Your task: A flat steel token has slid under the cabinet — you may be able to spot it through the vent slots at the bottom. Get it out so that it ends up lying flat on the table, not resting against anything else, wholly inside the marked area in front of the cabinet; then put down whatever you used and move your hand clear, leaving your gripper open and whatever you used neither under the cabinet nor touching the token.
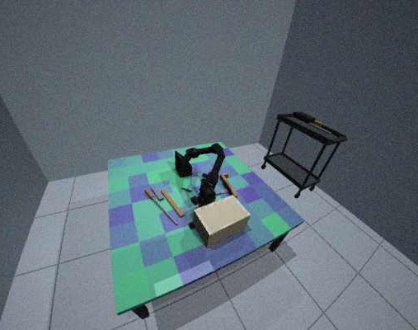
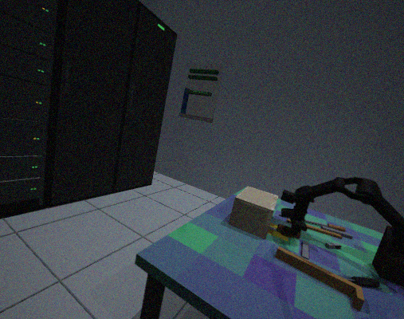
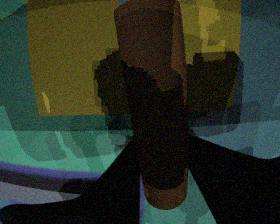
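Note:
The beige cabinet (image 1: 221, 220) (image 2: 253, 211) stands on the checkered table (image 1: 133, 264) (image 2: 229, 267). My gripper (image 1: 204, 199) (image 2: 289, 228) (image 3: 157, 142) is low at the cabinet's front. It is shut on a brown-handled tool (image 3: 151, 36) that points toward the cabinet. The yellow marked area (image 3: 71, 50) (image 2: 279, 236) lies on the table right under the gripper. The steel token does not show in any view. The tool's far end is hidden by the arm.
A wooden L-shaped tool (image 1: 228, 183) (image 2: 320, 275), a wooden stick (image 1: 171, 202), a thin rod with an orange handle (image 1: 160, 206), a grey flat bar (image 1: 156, 192) (image 2: 305, 250) and a small grey piece (image 1: 186, 188) (image 2: 332, 246) lie around the arm. A black cart (image 1: 304, 150) stands off the table.

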{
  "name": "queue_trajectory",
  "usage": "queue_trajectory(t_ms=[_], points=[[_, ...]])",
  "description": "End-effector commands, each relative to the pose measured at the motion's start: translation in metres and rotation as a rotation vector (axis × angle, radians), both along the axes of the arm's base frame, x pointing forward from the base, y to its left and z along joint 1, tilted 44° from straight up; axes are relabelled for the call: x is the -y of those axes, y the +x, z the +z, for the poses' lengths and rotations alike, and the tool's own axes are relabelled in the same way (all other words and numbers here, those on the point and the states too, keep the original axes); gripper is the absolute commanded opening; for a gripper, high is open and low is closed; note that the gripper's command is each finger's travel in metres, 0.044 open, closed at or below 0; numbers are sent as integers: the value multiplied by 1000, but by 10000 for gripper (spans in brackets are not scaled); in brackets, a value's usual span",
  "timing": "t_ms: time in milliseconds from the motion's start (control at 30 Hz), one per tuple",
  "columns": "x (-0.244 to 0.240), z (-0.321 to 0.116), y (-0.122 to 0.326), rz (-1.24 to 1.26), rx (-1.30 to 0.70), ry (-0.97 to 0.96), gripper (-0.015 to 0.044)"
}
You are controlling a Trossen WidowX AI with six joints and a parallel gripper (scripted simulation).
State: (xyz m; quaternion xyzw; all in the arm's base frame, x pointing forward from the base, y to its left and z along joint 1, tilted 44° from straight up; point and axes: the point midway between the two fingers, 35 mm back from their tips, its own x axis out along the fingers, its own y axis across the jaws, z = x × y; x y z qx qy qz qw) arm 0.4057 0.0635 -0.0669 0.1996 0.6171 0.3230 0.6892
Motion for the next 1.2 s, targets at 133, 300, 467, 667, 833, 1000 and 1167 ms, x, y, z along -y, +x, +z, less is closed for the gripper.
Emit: queue_trajectory(t_ms=[133, 300, 467, 667, 833, 1000, 1167], points=[[-3, 1, -3, 5, 5, 9, 0], [-2, 0, -8, 5, 5, 9, 0], [-1, -1, -12, 5, 5, 9, 0], [0, -3, -18, 5, 4, 9, 0], [1, -4, -23, 5, 4, 9, 0], [2, -5, -27, 5, 4, 9, 0], [2, -6, -32, 5, 4, 9, 0]])
